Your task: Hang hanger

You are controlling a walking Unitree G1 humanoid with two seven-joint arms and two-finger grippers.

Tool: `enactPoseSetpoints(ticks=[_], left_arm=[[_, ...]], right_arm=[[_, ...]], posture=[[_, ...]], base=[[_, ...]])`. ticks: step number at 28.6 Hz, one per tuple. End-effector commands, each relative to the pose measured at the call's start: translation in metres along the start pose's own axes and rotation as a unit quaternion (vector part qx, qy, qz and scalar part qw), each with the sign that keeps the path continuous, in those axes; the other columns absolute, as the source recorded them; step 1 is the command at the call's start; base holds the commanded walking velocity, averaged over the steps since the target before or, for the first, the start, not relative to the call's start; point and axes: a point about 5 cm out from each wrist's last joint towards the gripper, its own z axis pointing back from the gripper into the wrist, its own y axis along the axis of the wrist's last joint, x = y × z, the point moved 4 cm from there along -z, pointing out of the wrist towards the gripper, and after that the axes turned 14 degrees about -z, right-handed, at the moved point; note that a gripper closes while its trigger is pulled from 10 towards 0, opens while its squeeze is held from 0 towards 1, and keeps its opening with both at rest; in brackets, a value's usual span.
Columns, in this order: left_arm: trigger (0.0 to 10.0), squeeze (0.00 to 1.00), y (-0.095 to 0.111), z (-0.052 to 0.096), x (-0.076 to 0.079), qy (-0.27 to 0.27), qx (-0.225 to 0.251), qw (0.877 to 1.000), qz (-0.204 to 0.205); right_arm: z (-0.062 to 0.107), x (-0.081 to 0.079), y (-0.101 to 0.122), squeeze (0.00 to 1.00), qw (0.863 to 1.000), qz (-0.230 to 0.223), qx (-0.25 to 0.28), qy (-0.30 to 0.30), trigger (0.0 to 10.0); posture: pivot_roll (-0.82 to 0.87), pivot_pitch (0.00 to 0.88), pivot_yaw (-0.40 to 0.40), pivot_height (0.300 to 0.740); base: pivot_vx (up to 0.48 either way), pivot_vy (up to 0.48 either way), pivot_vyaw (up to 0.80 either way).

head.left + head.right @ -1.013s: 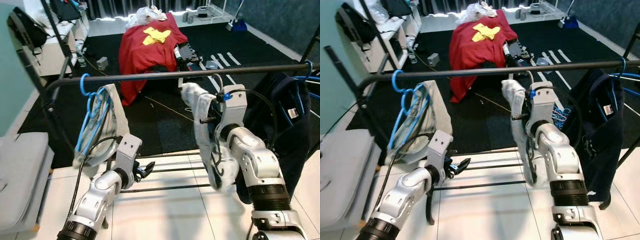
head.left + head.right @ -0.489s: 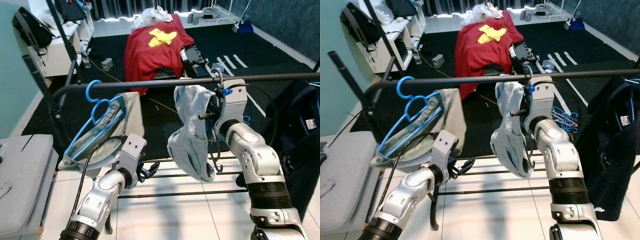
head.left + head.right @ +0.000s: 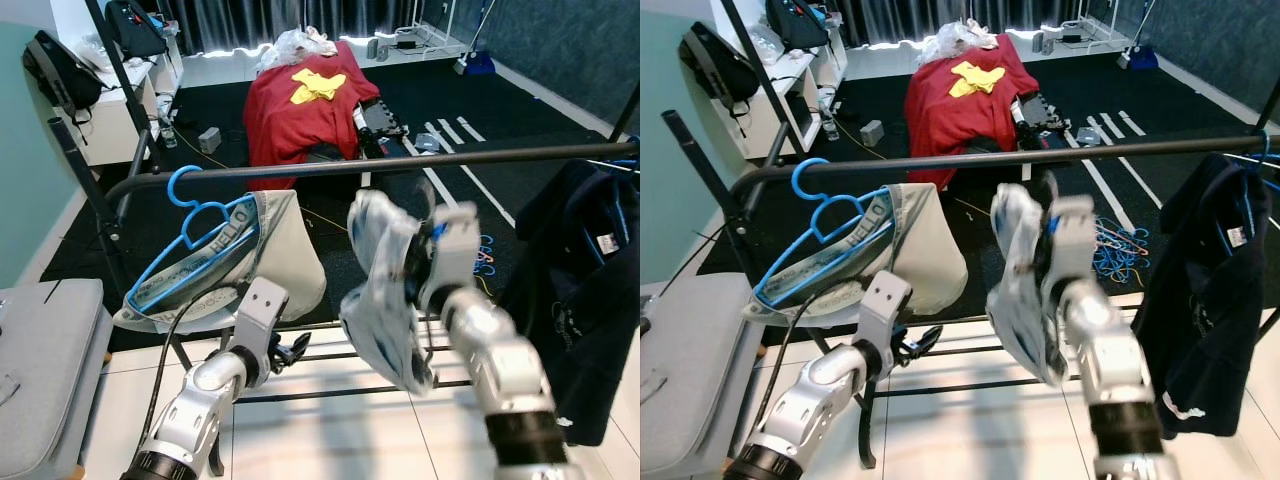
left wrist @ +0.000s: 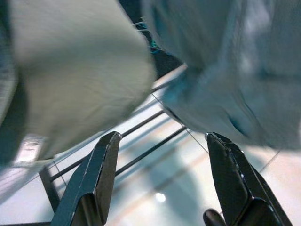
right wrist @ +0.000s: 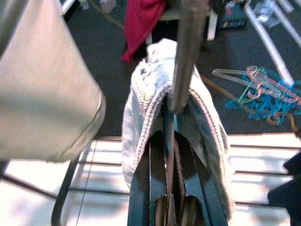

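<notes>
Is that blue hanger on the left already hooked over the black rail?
Yes, the blue hanger hooks over the black rail, tilted, carrying a pale garment.

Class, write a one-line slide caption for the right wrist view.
Right gripper shut on a hanger carrying a pale denim garment, lowered just under the clothes rail.

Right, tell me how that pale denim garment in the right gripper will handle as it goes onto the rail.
Probably floppy: the pale denim garment droops in loose folds below the right gripper. It looks light, so it may swing. Draped over the closed fingers, it could snag on the rail.
</notes>
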Motion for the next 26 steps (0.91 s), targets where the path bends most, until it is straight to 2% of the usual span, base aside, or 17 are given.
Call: enactPoseSetpoints(ticks=[1, 5, 7, 14, 26], left_arm=[[10.0, 0.0, -0.002, 0.004, -0.008, 0.018, 0.002, 1.0, 0.021], [10.0, 0.0, 0.001, 0.006, -0.012, 0.029, 0.01, 0.999, 0.032], [10.0, 0.0, 0.004, 0.007, -0.01, 0.027, 0.019, 0.999, 0.036], [10.0, 0.0, 0.007, 0.007, -0.008, 0.024, 0.025, 0.999, 0.039], [10.0, 0.0, 0.01, 0.005, -0.009, 0.015, 0.024, 0.999, 0.039]], right_arm=[[-0.001, -0.017, 0.015, 0.0, 0.999, 0.005, 0.033, 0.029, 10.0], [-0.003, -0.022, 0.011, 0.0, 0.999, 0.008, 0.027, 0.037, 10.0], [-0.005, -0.021, 0.004, 0.0, 0.999, 0.008, 0.017, 0.035, 10.0], [-0.006, -0.019, 0.001, 0.0, 0.999, 0.009, 0.013, 0.032, 10.0], [-0.004, -0.02, -0.002, 0.0, 0.999, 0.004, 0.011, 0.031, 10.0]], posture=[[-0.05, 0.064, 0.031, 0.74], [-0.05, 0.066, 0.014, 0.74], [-0.04, 0.068, 0.007, 0.74], [-0.04, 0.073, 0.012, 0.74], [-0.04, 0.087, 0.027, 0.74]], base=[[0.0, 0.0, 0.0], [0.0, 0.0, 0.0], [0.0, 0.0, 0.0], [0.0, 0.0, 0.0], [-0.367, 0.0, 0.0]])
